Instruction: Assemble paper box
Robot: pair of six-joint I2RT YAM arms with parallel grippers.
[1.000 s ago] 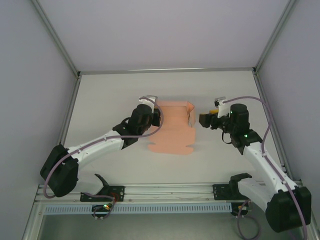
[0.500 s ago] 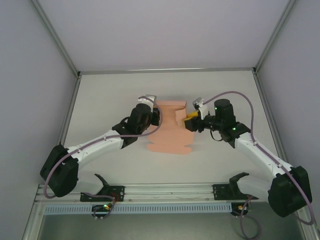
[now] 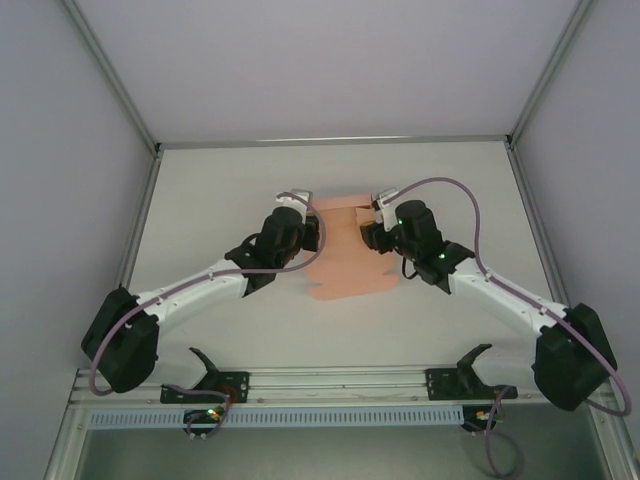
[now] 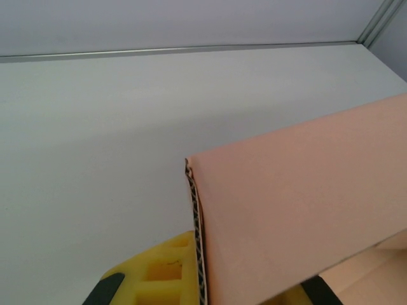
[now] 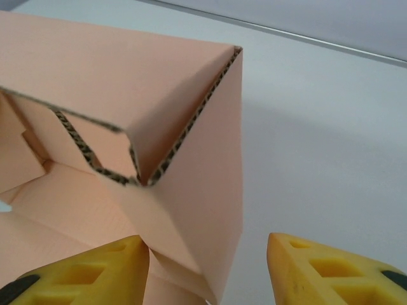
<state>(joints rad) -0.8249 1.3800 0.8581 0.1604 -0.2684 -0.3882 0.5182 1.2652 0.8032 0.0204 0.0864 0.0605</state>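
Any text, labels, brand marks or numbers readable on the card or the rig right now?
No readable text in any view.
paper box: plain salmon-pink card, no print.
yellow finger pads: bare, no marking.

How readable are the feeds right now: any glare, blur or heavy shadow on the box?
Top external: even, soft light, no glare, paper box sharp. Left wrist: crisp corrugated edge, flat lighting. Right wrist: the fold's inside sits in shade, a soft shadow falls on the table beside it, right pincer fingertips slightly soft.
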